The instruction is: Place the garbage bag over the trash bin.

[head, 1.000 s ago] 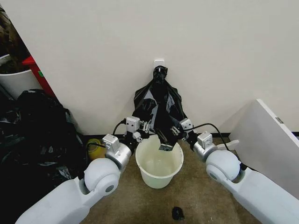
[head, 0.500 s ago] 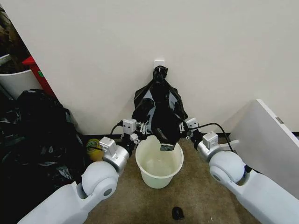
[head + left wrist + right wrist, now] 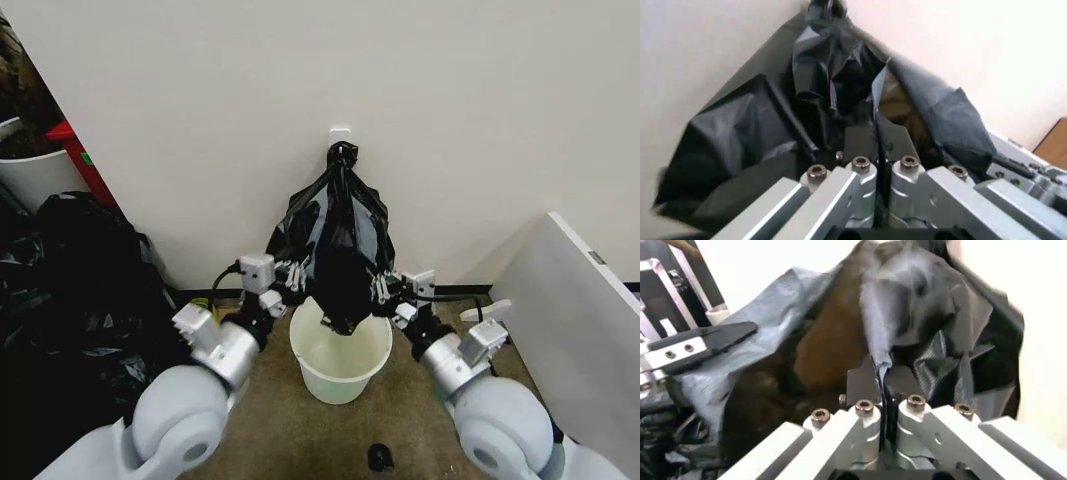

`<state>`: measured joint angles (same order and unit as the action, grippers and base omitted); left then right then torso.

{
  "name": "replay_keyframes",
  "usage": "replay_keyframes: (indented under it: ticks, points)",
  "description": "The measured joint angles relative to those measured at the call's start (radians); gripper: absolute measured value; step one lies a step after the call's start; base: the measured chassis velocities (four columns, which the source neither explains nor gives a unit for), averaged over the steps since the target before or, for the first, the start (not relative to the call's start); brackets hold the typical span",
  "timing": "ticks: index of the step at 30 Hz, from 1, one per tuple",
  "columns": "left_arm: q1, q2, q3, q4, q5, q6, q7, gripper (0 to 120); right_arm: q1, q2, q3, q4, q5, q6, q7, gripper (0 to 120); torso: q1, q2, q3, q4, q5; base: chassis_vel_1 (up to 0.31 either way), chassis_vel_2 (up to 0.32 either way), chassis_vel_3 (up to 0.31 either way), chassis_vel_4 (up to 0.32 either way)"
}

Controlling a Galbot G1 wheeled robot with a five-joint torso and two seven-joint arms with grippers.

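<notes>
Wall (image 3: 450, 100): pale, across the upper frame of the head view, with a white hook (image 3: 341, 133) at centre.
Bag heap (image 3: 70, 290): bulging black bags, left edge.
Garbage bag (image 3: 338, 235): centre frame, knotted top at the hook, body billowing down to just above the bin.
Trash bin (image 3: 340, 375): cream-white bucket on the floor, lower centre, open.
Left gripper (image 3: 298, 278): at the bag's left lower edge, fingers (image 3: 860, 142) pressed together on a fold of plastic.
Right gripper (image 3: 383, 287): at the bag's right lower edge, fingers (image 3: 863, 382) pinching a plastic fold.
</notes>
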<state>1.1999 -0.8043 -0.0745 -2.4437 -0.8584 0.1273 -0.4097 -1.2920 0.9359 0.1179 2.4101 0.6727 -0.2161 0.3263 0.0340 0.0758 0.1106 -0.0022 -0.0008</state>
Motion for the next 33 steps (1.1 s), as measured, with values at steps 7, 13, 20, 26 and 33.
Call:
replay_keyframes:
  ticks: [7,13,20,26,33]
  points:
    - [0.054,-0.013,0.010,0.002,0.025,-0.006,0.004,0,-0.092,0.011,0.043,0.020,0.008,0.001,0.024,0,0.000,0.000,0.000,-0.0003,0.0001,0.000,0.000,0.000,0.000]
    - [0.004,-0.024,0.028,0.025,0.026,-0.014,0.018,0,-0.120,-0.002,0.085,0.037,0.019,0.012,0.037,0,0.000,0.000,0.000,-0.0008,0.0001,0.000,0.000,0.000,0.000]
    - [-0.103,-0.064,0.061,0.117,0.034,-0.037,0.029,0,-0.066,0.018,0.091,-0.041,0.021,0.090,0.031,0,0.000,0.000,0.000,-0.0004,0.0004,0.000,0.000,0.000,0.000]
    - [-0.217,-0.092,0.100,0.175,0.027,-0.048,0.037,0,-0.016,0.056,0.102,-0.126,-0.005,0.167,-0.021,0,0.000,0.000,0.000,-0.0003,0.0002,0.000,0.000,0.000,0.000]
    - [-0.330,-0.141,0.157,0.267,0.006,-0.058,0.033,0,0.012,0.083,0.115,-0.179,-0.020,0.188,-0.039,0,0.000,0.000,0.000,-0.0004,0.0003,0.000,0.000,0.000,0.000]
